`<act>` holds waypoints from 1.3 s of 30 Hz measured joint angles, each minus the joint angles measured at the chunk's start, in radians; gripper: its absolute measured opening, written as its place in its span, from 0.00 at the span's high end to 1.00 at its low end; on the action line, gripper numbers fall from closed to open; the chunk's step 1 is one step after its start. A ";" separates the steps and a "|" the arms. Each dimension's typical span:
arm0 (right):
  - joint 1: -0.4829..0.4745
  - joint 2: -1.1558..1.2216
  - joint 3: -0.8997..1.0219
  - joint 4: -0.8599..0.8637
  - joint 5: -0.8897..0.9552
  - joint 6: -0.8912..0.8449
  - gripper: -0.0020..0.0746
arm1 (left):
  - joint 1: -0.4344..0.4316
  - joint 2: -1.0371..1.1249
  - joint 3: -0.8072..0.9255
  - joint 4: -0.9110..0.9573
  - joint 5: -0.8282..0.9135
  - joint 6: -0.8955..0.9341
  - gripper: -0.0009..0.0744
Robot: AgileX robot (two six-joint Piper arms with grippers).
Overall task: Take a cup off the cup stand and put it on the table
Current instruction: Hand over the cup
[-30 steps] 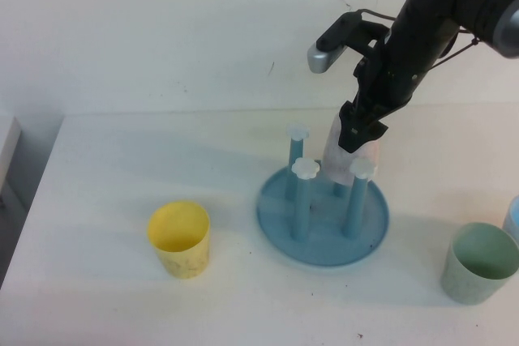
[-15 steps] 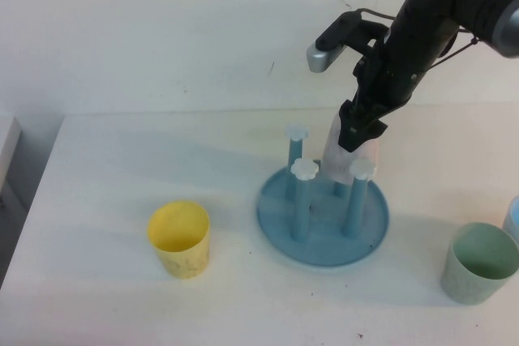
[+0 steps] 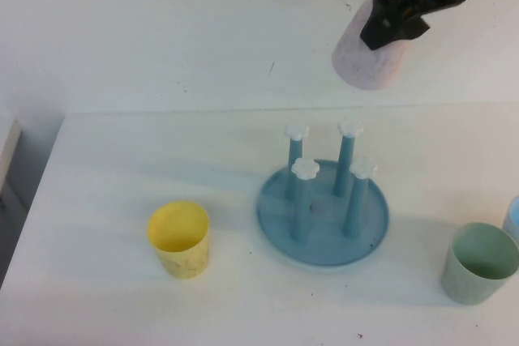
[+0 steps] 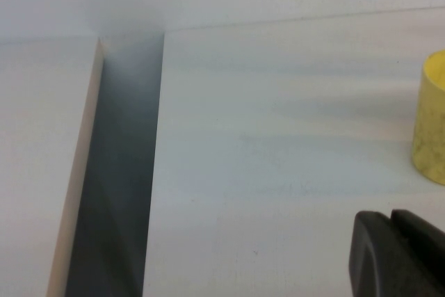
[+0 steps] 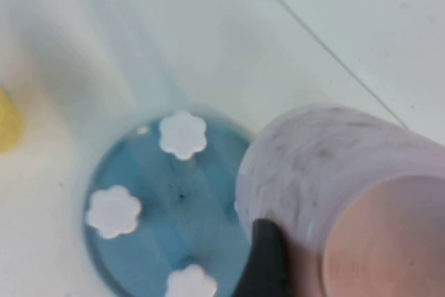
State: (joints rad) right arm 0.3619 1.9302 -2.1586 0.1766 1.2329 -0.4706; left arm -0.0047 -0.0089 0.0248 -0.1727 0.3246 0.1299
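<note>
Right end effector (image 3: 395, 20) grasps cup (image 3: 369, 56), held in air well above stand (image 3: 323, 215), at its 12 o'clock; all 4 pegs bare. Lift-off done; left: set cup on table (image 3: 122, 160). Left end effector (image 4: 400, 255) clenched, empty, near yellow cup (image 4: 431, 126).

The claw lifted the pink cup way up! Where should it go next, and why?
Probably sideways, then down. The right claw holds the cup above the cup stand, all pegs bare. The table has free room. The left claw stays shut, parked.
</note>
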 joint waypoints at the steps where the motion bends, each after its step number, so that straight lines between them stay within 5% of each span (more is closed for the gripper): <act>1: 0.000 -0.026 0.015 0.000 0.000 0.019 0.26 | 0.000 0.000 0.000 0.000 0.000 0.000 0.99; 8: -0.090 -0.287 0.369 0.266 0.000 -0.011 0.26 | 0.000 0.000 0.000 0.000 0.000 0.000 0.99; 15: -0.331 -0.475 0.935 0.682 0.000 -0.219 0.26 | 0.000 0.000 0.000 0.000 0.002 0.000 0.99; 22: -0.530 -0.528 1.270 1.002 -0.029 -0.270 0.26 | 0.000 0.000 0.000 0.000 0.002 0.000 0.99; 29: -0.556 -0.528 1.370 1.158 -0.045 -0.246 0.26 | 0.000 0.000 0.000 0.000 0.002 0.000 0.99; 39: -0.556 -0.528 1.382 1.302 -0.051 0.085 0.26 | 0.000 0.000 0.000 0.000 0.002 0.000 0.99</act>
State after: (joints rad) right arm -0.1940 1.4019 -0.7770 1.4787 1.1820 -0.3854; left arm -0.0047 -0.0089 0.0248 -0.1727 0.3262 0.1299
